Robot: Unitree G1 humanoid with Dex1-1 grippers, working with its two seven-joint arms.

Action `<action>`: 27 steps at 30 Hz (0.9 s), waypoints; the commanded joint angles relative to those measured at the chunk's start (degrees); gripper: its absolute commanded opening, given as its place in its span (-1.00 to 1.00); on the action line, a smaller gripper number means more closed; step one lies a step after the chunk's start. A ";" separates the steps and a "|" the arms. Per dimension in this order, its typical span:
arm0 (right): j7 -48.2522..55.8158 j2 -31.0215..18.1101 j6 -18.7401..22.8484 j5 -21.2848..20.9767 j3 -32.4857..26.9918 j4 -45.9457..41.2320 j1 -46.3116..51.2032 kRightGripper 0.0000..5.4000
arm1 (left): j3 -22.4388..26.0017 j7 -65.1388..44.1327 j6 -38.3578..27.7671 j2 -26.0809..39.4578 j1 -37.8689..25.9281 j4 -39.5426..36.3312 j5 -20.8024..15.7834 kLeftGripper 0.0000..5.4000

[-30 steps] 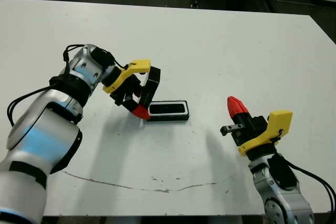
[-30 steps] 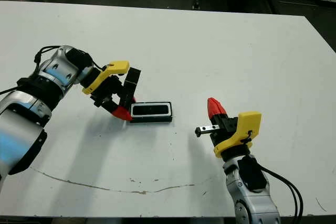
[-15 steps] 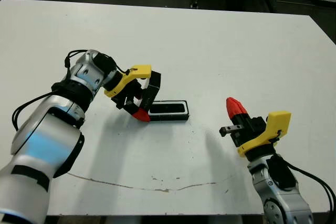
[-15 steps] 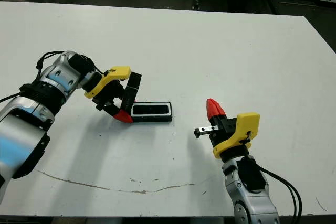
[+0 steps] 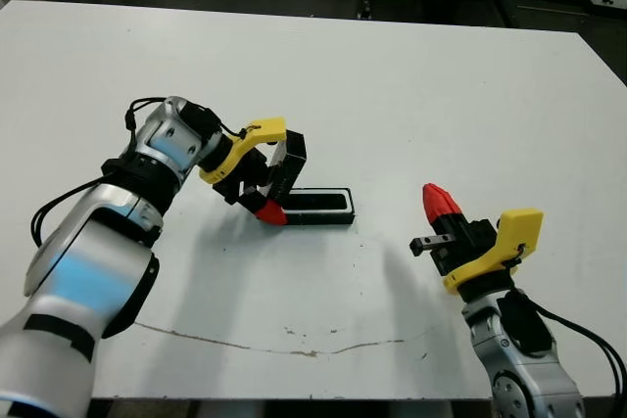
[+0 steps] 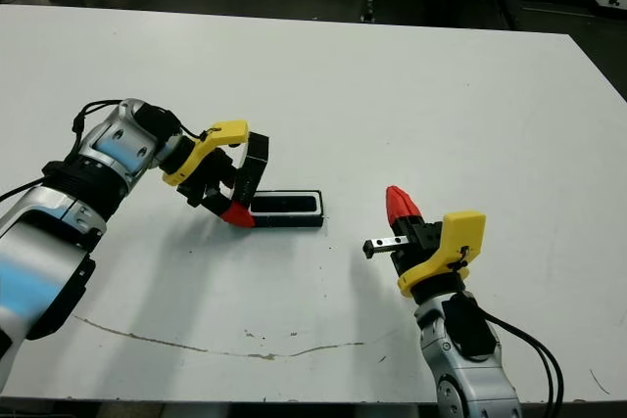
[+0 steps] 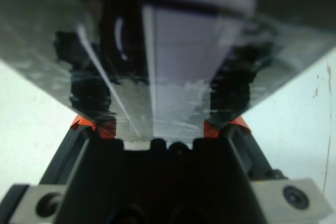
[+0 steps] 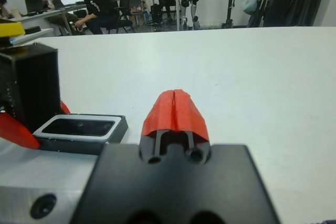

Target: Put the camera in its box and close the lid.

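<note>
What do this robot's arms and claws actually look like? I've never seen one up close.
Both arms are glossy silver-grey shells with black joints and loose black cables. The left gripper and the right gripper each have a black body, a bright yellow bracket and two fingers ending in pointed red tips. A small grey metal rod sticks out beside the right one's body.

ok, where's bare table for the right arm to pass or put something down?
Bare: the wide stretch of table beyond the box, and the gap between it and the right gripper, shut. Crowded: the box's left end, where the left gripper holds the lid tilted beside it.
</note>
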 commanded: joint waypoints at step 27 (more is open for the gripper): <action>-1.12 -1.03 0.05 0.80 -3.32 -2.47 1.18 -1.00 | -8.89 17.88 5.58 -3.43 7.65 -16.12 10.70 0.99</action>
